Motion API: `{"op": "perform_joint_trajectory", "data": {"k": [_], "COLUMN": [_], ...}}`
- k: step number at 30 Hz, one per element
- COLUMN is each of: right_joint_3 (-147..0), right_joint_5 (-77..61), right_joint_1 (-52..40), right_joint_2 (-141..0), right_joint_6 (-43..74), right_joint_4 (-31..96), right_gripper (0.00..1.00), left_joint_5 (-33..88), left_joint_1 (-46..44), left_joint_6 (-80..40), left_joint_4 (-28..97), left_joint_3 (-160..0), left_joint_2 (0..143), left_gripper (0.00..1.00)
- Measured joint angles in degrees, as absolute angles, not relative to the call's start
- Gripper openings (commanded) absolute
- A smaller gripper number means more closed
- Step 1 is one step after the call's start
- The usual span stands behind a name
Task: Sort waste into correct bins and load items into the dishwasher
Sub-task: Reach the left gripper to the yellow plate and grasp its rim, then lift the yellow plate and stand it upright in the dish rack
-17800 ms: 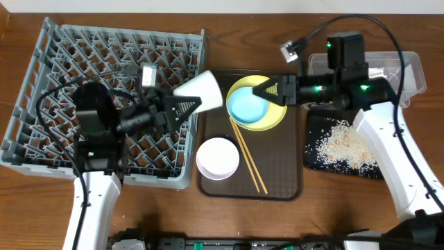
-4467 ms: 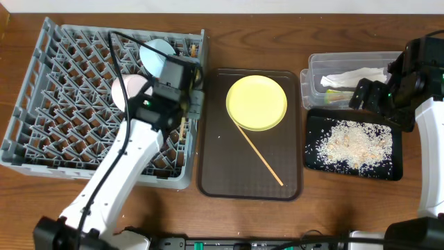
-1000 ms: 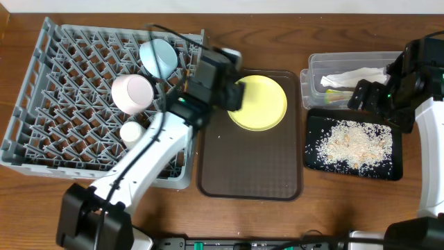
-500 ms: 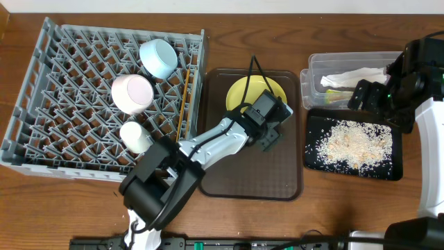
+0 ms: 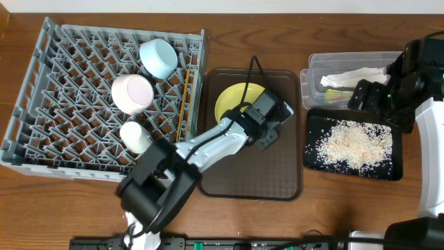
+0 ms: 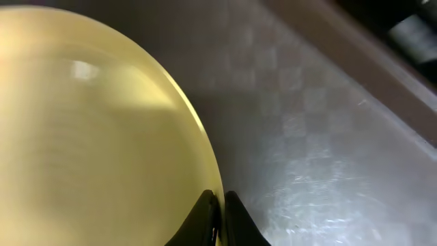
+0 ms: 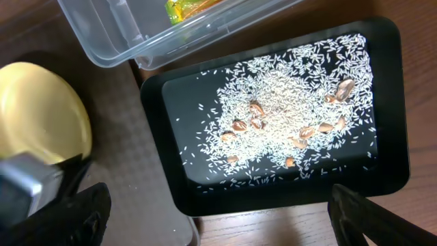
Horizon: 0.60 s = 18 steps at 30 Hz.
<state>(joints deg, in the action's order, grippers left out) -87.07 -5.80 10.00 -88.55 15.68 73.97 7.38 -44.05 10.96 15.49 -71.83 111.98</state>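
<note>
Yellow plate (image 5: 234, 104): it lies in the far half of the brown serving tray (image 5: 250, 173). My left gripper (image 6: 217, 212) pinches its right-hand rim, one finger on each face, jaws nearly pressed together. Whether that edge is raised off the tray, I cannot tell.

Grey dish rack (image 5: 69, 69), left of the tray, holds:
- a light blue bowl (image 5: 158, 57) at the far right, on its side
- a pale pink bowl (image 5: 133, 94) just nearer and to the left, also on its side
- a small cream cup (image 5: 135, 137) nearer again
- wooden chopsticks (image 5: 183, 97), running near to far along the right edge.

Clear plastic tub (image 5: 316, 69), far right of the table: it contains a crumpled white napkin (image 5: 354, 75) and a green-and-yellow wrapper (image 7: 188, 8).

Black tray (image 7: 403, 164), touching the tub's near side: it carries a spread of whitish rice scraps (image 7: 287, 102) with a few brownish pieces among them.

My right gripper (image 7: 218, 212) hangs over the black tray, fingers spread wide and holding nothing.
</note>
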Motion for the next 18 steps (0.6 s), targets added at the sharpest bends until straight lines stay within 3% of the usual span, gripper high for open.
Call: {"op": "perform_joint_trajectory", "data": {"k": [9,14,18], "right_joint_3": [-87.1,-87.1,-87.1], "right_joint_5": [-5.8,-5.8,-5.8], "right_joint_1": [10.0,10.0,10.0], "right_joint_2": [-88.6,-88.6,-88.6], "right_joint_6": [15.7,15.7,15.7], "right_joint_4": [74.0,74.0,74.1], "right_gripper": [0.99,0.99,0.99], "left_joint_5": [8.2,11.1,21.2], "left_joint_1": [-41.5,-31.1,-20.6], "left_joint_6": [7.3,-2.5,-10.4], "left_joint_4": [15.6,15.8,15.9], "left_joint_3": [-71.8,-71.8,-71.8], "left_joint_2": [93.3,87.1,85.2], "left_gripper": [0.08,0.08,0.08]}}
